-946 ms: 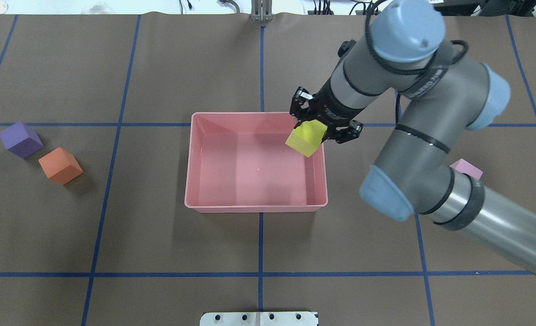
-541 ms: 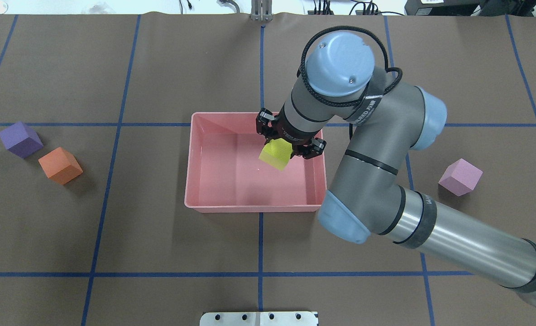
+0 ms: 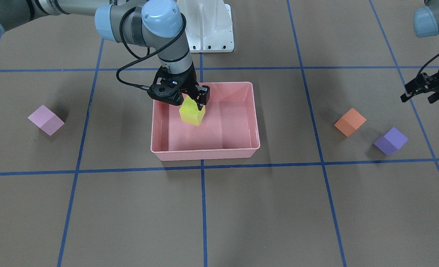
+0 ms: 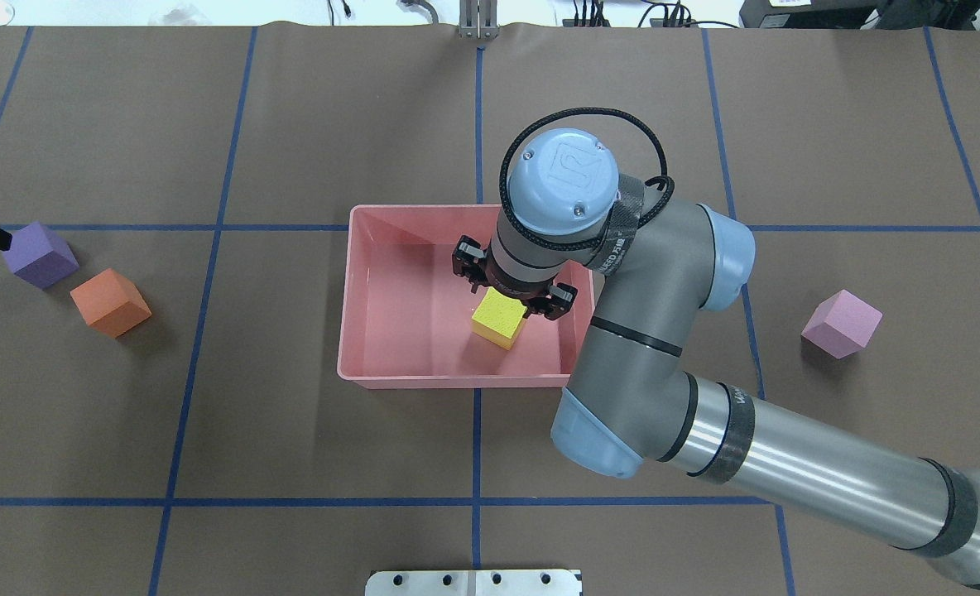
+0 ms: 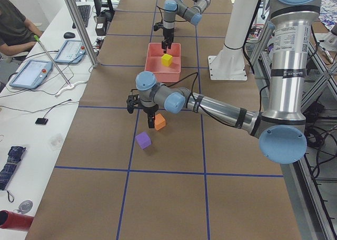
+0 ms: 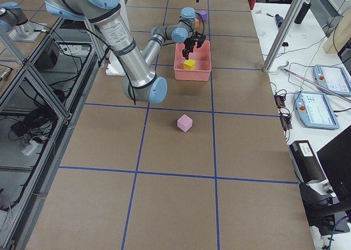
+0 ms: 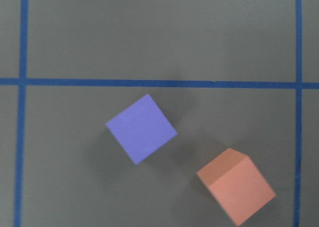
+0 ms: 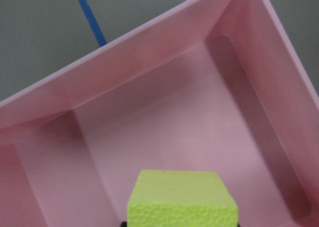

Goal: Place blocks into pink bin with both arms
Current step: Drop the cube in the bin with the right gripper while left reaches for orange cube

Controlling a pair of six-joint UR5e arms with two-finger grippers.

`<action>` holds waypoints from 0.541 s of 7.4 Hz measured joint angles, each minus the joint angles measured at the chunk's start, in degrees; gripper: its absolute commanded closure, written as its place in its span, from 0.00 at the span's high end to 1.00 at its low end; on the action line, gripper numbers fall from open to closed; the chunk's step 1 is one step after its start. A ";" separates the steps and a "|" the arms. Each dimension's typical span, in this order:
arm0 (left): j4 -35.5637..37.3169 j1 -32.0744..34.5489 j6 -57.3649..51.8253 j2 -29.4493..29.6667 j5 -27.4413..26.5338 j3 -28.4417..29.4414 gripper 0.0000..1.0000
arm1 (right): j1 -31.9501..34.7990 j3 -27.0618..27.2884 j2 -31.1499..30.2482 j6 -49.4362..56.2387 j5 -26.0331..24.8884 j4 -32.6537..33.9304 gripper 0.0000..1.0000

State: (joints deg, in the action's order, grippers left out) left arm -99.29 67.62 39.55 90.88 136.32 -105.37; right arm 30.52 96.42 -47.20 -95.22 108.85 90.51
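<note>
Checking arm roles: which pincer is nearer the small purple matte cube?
Left. The left pincer hovers near the purple cube; the right pincer releases a yellow cube into the pink plastic bin.

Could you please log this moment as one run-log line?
right gripper: letting go of yellow block, inside pink bin | left gripper: open, near purple block

You see a pink bin (image 8: 149,87) of smooth plastic with a faint sheen. The yellow block (image 8: 182,199) looks like matt foam, its side finely pitted. The surface (image 4: 291,430) is matt brown paper crossed by blue tape (image 4: 475,447). The right arm (image 4: 796,472) shows brushed metal tubing and smooth light-blue caps (image 4: 563,178).
</note>
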 measured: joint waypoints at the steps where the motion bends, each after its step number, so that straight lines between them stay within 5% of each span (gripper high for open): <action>1: -0.02 -3.11 5.80 1.23 -1.02 0.65 1.00 | 0.10 0.33 -0.07 0.01 -0.15 0.06 0.99; 4: -0.14 -10.39 17.74 3.51 -5.27 3.56 1.00 | 1.86 2.06 -1.17 0.11 -0.22 0.09 0.99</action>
State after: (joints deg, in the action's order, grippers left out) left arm -99.43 57.23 57.29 94.39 131.04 -101.81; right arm 32.38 98.48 -48.37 -95.11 108.64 90.60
